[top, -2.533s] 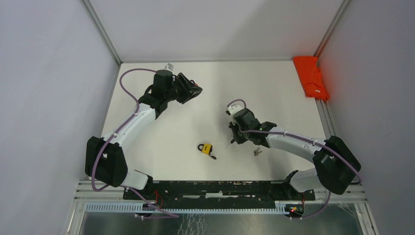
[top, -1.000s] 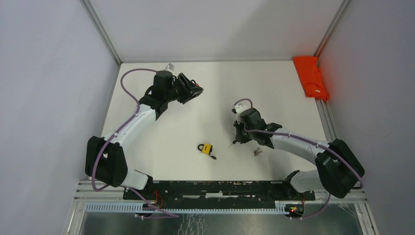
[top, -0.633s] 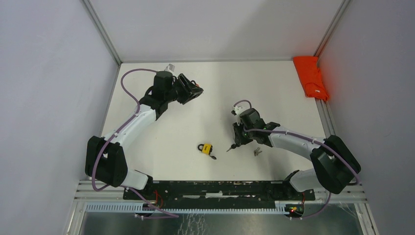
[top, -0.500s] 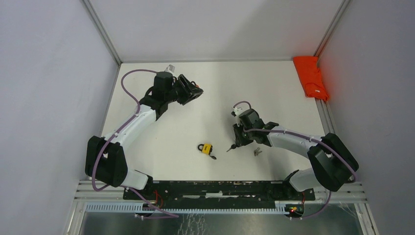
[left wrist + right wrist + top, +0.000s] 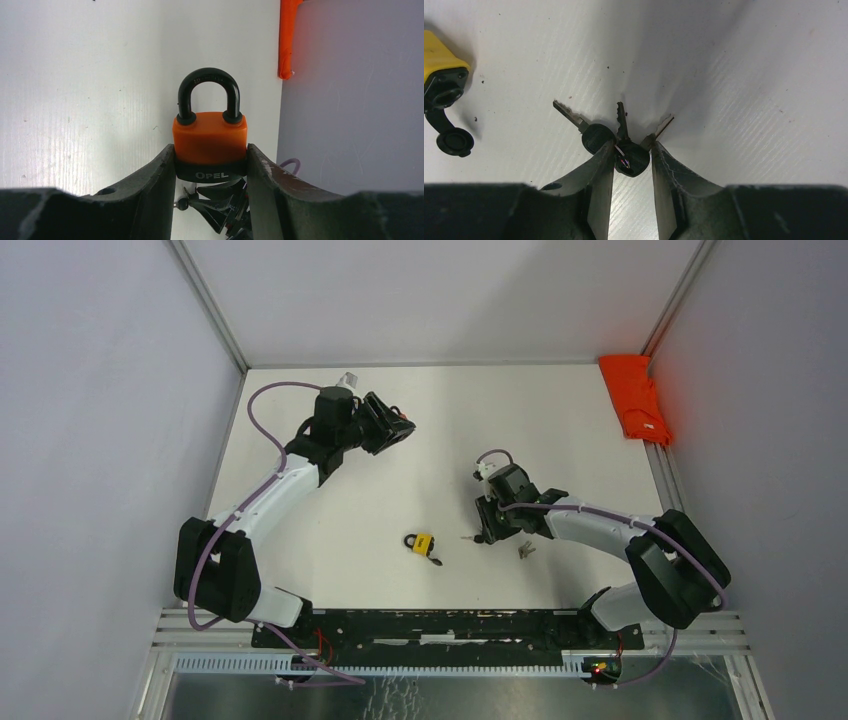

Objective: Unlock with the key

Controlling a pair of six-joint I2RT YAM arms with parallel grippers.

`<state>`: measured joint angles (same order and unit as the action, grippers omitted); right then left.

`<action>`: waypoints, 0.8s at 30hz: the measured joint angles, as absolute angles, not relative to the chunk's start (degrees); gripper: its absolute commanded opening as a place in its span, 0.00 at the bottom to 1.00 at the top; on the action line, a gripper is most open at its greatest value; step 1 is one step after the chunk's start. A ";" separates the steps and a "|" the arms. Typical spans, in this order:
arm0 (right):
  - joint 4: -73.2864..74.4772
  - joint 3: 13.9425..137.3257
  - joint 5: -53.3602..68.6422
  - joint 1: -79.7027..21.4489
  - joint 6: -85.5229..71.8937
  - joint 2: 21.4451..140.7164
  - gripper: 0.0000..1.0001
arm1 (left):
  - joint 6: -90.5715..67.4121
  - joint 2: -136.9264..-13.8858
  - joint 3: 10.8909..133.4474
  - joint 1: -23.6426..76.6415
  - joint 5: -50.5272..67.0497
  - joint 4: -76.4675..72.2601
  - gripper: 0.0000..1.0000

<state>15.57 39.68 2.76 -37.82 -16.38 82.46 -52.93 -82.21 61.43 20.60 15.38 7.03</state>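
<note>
Right wrist: right gripper has its fingers apart, straddling the black head of the key bunch. Bunch lies flat on the surface, not clamped.
Key position: just right of the yellow padlock, near but not touching.
Left wrist: left gripper is clamped on the orange padlock, shackle up and seated, held off the surface.
Orange padlock position: well behind and left of the yellow padlock in the top view.
Writing: "OPEL" in white on the orange padlock's black band. Shackle embossing unreadable, yellow padlock's label too small.
Risk, wrong key: three blades fan from one ring, so closing may pinch two heads or present the wrong blade.
Risk, pick: heads lie flat, so fingertips could scrape the surface and shove the bunch instead of lifting it.
Risk, insertion: keyway is hidden low between the left fingers. An off-axis push could twist the lock in the grip.
Risk, target: two padlocks, so the key may not fit the one held.
</note>
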 measured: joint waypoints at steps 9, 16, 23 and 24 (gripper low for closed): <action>17.39 40.10 2.33 -38.87 -15.68 82.59 0.17 | -52.93 -82.21 60.95 20.58 15.57 6.48 0.02; 18.70 41.91 -0.69 -39.42 -15.05 83.37 0.00 | -52.93 -82.21 60.82 20.58 15.57 6.28 0.02; 21.02 45.98 -2.42 -39.38 -13.52 85.43 0.00 | -52.86 -82.21 60.82 20.58 15.57 6.28 0.02; 21.21 46.92 -2.39 -39.38 -13.32 85.93 0.00 | -52.82 -82.21 60.82 20.58 15.57 6.31 0.02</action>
